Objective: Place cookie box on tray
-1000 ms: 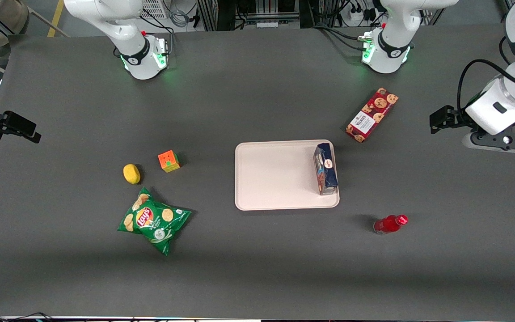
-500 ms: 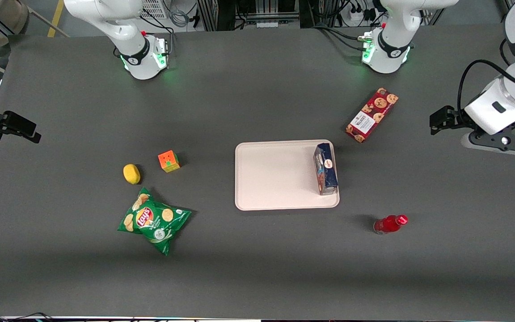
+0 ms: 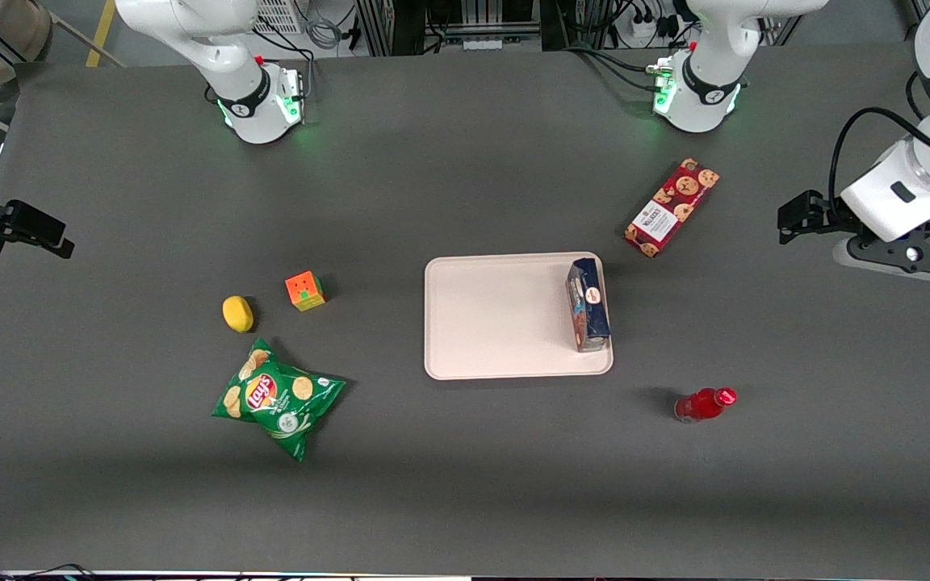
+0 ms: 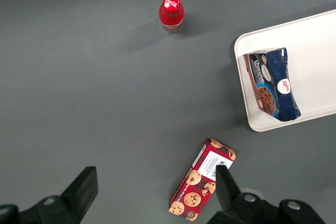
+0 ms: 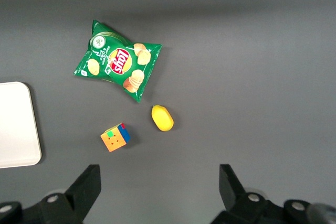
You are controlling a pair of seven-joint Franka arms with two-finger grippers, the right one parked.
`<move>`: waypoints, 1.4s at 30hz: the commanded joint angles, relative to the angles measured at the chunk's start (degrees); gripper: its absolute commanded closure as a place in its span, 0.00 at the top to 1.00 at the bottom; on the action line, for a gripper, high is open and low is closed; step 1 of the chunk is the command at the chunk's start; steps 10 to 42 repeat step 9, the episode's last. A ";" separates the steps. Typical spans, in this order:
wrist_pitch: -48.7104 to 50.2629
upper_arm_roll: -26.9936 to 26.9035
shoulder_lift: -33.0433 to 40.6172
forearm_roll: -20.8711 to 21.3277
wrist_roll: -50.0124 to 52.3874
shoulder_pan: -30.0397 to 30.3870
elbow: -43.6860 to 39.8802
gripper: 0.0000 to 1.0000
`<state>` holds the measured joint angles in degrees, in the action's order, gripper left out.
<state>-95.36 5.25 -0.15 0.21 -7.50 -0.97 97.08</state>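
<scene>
The dark navy cookie box (image 3: 588, 304) lies on the cream-white tray (image 3: 497, 323), along the tray's edge toward the working arm's end. In the left wrist view the cookie box (image 4: 275, 82) rests inside the tray's (image 4: 315, 40) rim near a rounded corner. My gripper (image 3: 901, 254) hangs high above bare table toward the working arm's end, well apart from the tray. Seen from the wrist, the gripper (image 4: 155, 187) is open wide and holds nothing, its dark fingers (image 4: 84, 187) spread apart.
A long red cookie-printed box (image 3: 672, 207) lies on the table between tray and gripper, farther from the camera than the tray. A red bottle (image 3: 704, 403) lies nearer the camera. Toward the parked arm's end sit a chips bag (image 3: 278, 398), a colour cube (image 3: 305, 290) and a lemon (image 3: 237, 313).
The working arm has drifted only a few pixels toward its end of the table. The cookie box and everything else have stayed put.
</scene>
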 commanded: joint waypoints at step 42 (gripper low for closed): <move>-1.15 -0.50 -0.90 -1.88 -2.08 -0.17 -0.31 1.00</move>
